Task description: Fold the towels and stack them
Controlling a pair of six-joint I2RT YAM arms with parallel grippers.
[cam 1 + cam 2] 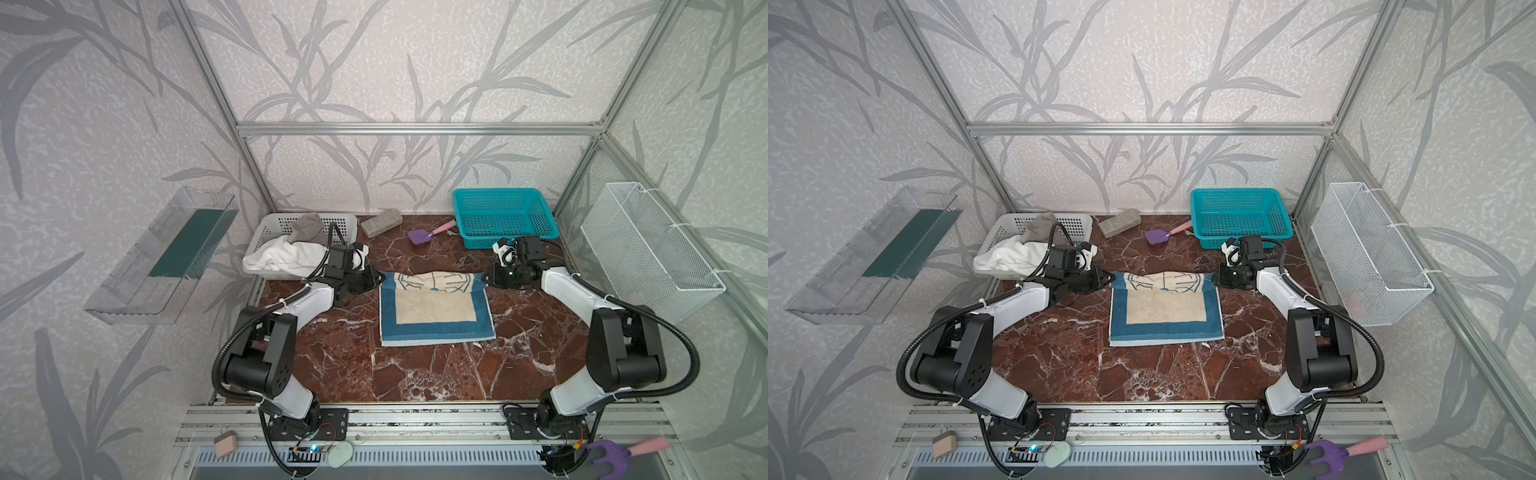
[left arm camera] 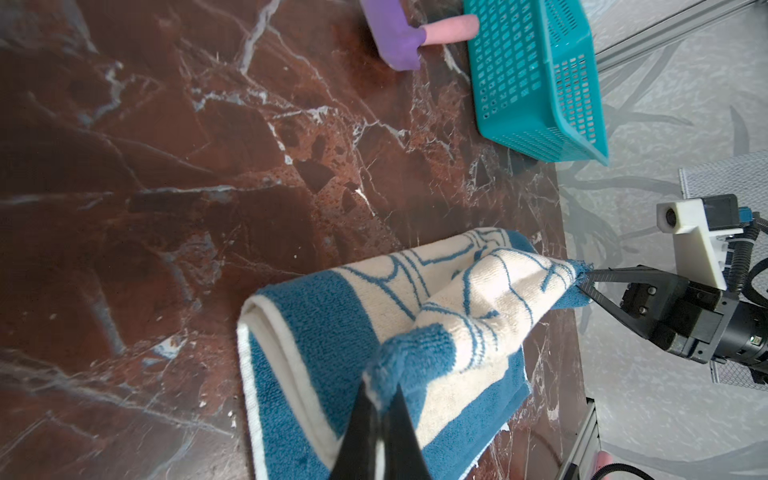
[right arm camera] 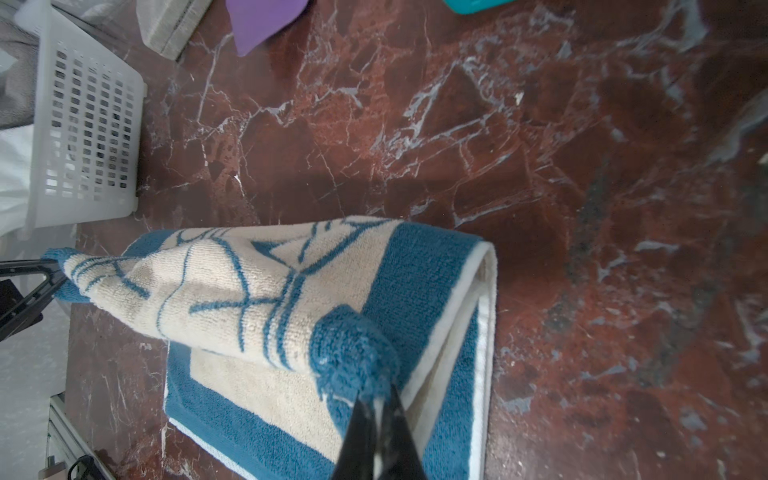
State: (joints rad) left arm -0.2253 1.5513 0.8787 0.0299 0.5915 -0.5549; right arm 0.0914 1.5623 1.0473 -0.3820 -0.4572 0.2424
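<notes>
1. I have the left gripper [image 1: 380,279] pinched tight on the far left corner of the blue-bordered towel [image 1: 436,309]; its wrist view shows the jaws closed on blue terry
2. The right gripper [image 1: 487,280] is clamped on the far right corner of the same towel; both corners are raised off the marble table [image 1: 332,365]
3. The far edge is folded over toward the near side, with the cartoon outline facing up on the raised flap; the near part lies flat about mid-table, between the two arms
4. The white towel [image 1: 282,254] spills over the near rim of the white basket [image 1: 274,222] at far left; the grey-taupe towel [image 1: 308,226] sits behind it in the same basket
5. The teal basket [image 1: 503,216] stands at far right; the grey block [image 1: 381,222] and purple scoop [image 1: 419,236] lie between the baskets, apart from the held towel
</notes>
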